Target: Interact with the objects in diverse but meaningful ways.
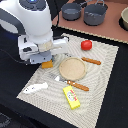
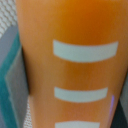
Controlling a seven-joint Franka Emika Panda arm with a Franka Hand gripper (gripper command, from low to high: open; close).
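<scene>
Bread loaf fills your wrist cam, sitting right between the pincer pads on the tabletop mat, long axis running along the view. Clenched or not? Can't tell.

Bread loaf orange with pale stripes; tomato red; fish white; packet yellow, red label; pots grey; mat beige.

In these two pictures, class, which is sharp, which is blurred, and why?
Exterior view: fairly sharp, evenly lit, the gripper casting soft shadow on the mat. Wrist view: the orange bread loaf fills the frame, too close, so its white stripes look soft.
</scene>
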